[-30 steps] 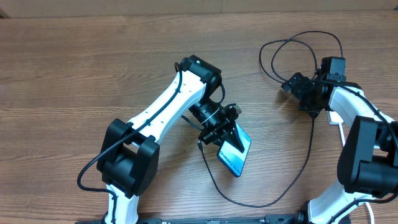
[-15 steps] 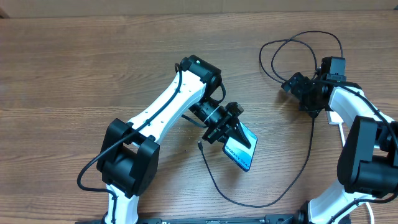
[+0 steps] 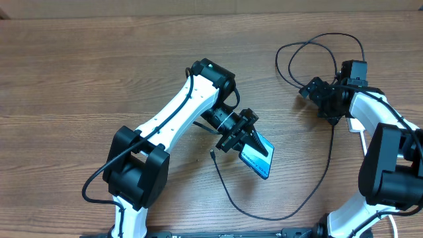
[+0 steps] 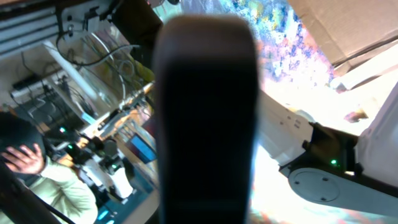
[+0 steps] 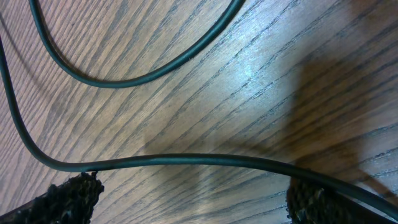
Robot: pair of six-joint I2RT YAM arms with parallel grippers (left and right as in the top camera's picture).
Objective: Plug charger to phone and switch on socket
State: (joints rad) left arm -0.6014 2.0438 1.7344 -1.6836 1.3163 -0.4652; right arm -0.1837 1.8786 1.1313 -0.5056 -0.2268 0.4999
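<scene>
So over that last second you swung the phone (image 3: 258, 157) round a bit in the left claw (image 3: 246, 135): it went from hanging fairly steep in the overhead shot to angled further off to the right, and it ended up a touch further from the connector tip (image 3: 211, 154) of the charger (image 5: 186, 160). That tip lay on the counter (image 3: 79, 66) near the phone's left side and hadn't budged. The left claw was clamped on the phone's upper end, cyan screen up, lower end pointing down-right. The left wrist cam was no help, just a dark blurry slab filling the middle with the room behind it, and I couldn't tell what it was. Your right claw (image 3: 324, 98) sat with its fingers spread as wide as they go, low over the charger on the right side, holding nothing. The right wrist view showed the black lead running across the wood just above the two pads (image 5: 68, 196), not pinched, and that arm hadn't moved at all. My read for the job: you were lining the phone up, but nothing was plugged in, and the tip was loose on the counter, apart from the phone, with no claw on it. I couldn't make out the socket for certain in any view, so I'd guess the switch part was still to do
</scene>
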